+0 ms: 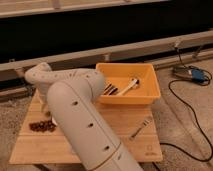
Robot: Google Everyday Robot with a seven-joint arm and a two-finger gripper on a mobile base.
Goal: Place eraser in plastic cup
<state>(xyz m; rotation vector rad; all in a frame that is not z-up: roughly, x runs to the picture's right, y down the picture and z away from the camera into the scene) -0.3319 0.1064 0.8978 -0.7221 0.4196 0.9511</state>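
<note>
The end effector point(44, 106) dips behind its own arm point(75, 110) over the table point(125, 135); I cannot tell its grip. Eraser hidden, probably beneath it. Looks like the pickup step; next needs a firm grasp.

Desk point(126, 118): pale wood, matt. Bin point(135, 98): smooth orange plastic. Arm point(75, 107): smooth cream plastic shell; tool point(44, 106) at desk's left edge.

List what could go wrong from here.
The arm blocks much of the table, so eraser and cup cannot be made out; a drop might miss. The claw sits low at the table's left side, beside a dark pile it could scatter. The arm's sweep might also knock the yellow bin.
</note>
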